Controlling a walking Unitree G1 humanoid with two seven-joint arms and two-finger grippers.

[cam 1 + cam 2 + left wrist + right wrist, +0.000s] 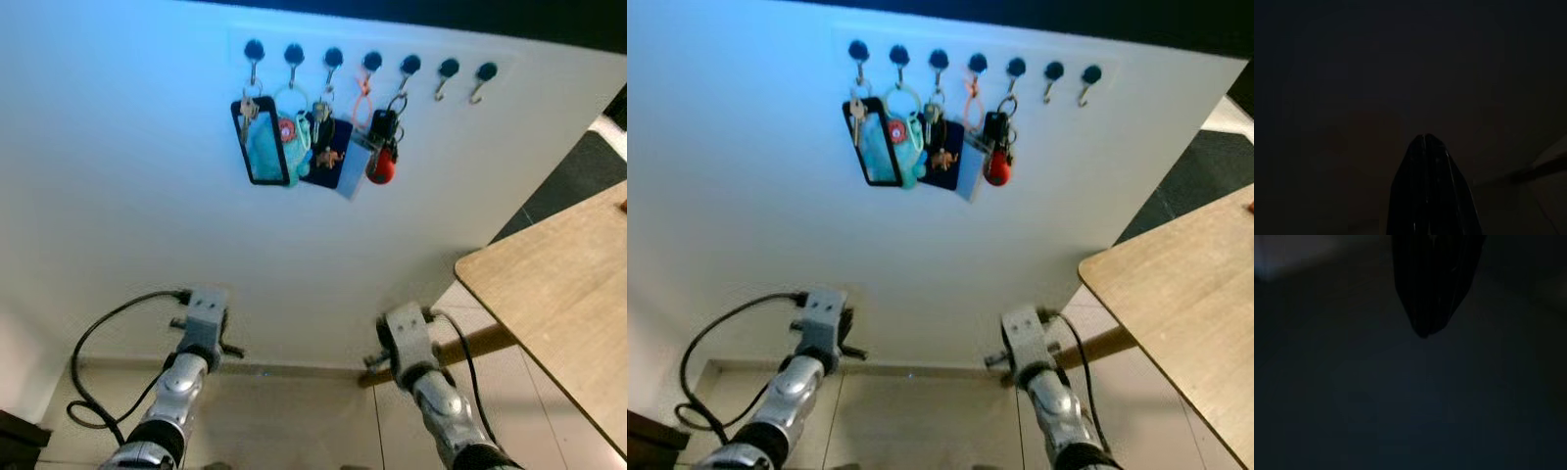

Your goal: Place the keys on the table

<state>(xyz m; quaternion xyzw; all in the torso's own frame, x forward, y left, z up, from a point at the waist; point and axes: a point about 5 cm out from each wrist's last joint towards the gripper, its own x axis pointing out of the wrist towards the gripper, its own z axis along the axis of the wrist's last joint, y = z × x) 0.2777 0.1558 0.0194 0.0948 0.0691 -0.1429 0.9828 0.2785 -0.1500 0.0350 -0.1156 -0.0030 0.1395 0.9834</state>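
Both arms hang low in front of the robot, moving, their silver wrists pointing mostly forward toward the white wall. In the left wrist view the left gripper (1425, 139) shows as one dark wedge, its two black fingers pressed together to a single tip with nothing between them. The right gripper (1422, 333) looks the same in its own wrist view: fingers together, tapering to a point, holding nothing (both wrist views are very dark, so little else can be made out). A black cable (98, 343) loops off the left forearm.

Up and well away from both grippers, on the white wall (118, 196) straight ahead, a row of black-capped hooks (370, 63) runs across. The keys (249, 110) hang there, bunched on the hooks above the left arm and the middle: a key ring with a black-framed tag (261, 143), a teal plush charm (274, 147), a dark blue card (328, 157), a pale tag on an orange loop (355, 162) and a black fob with a red ball (381, 164). The two hooks furthest toward the right arm's side are bare.

Out beyond the right gripper, on that same side, stands the light wooden table (563, 284), its rounded corner nearest the arm and one wooden leg (480, 343) slanting beneath it.
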